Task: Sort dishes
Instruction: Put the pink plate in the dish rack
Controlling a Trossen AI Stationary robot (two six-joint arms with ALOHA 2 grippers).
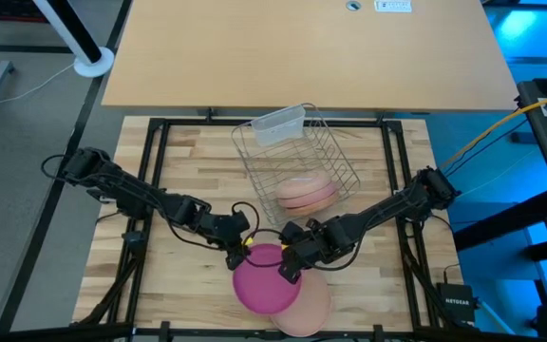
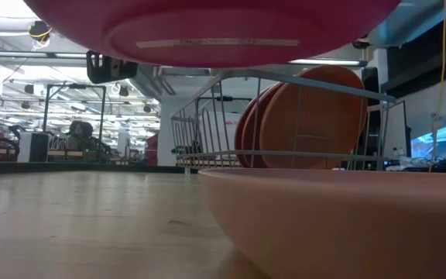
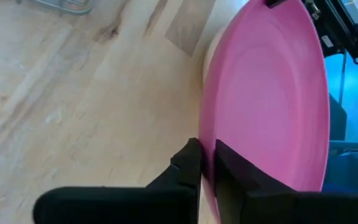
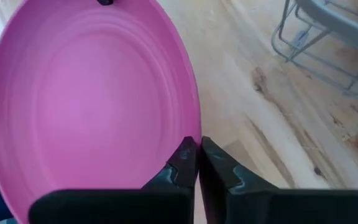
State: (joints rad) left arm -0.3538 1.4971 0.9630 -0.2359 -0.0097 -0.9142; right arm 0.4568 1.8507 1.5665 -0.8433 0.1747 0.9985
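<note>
High view, counts: one magenta plate (image 1: 266,278), one peach plate (image 1: 308,306) on the wooden table (image 1: 188,171), three plates standing on edge in the wire rack (image 1: 297,152), pale peach, pink (image 1: 302,186) and orange (image 1: 313,199) rims; one clear plastic tub (image 1: 280,123) at the rack's far end.
High view, magenta plate: round, shallow, bright; at the table's near edge, overlapping the peach plate, between both arms.
High view, left gripper (image 1: 246,249): at the magenta plate's far-left rim.
High view, right gripper (image 1: 287,269): at the plate's far-right rim.

Low view, magenta plate (image 2: 207,27): underside seen from below, lifted clear above the peach plate (image 2: 339,221), which rests on the table.
Low view, rack (image 2: 223,128): three plates (image 2: 312,116) upright behind its wires.

Left wrist view, left gripper (image 3: 207,163): fingers drawn narrow, pinching the magenta plate's (image 3: 269,99) rim, one finger on each face.

Right wrist view, right gripper (image 4: 196,158): fingers nearly together, clamped on the rim of the magenta plate (image 4: 92,106); faint concentric rings show on its inside.
</note>
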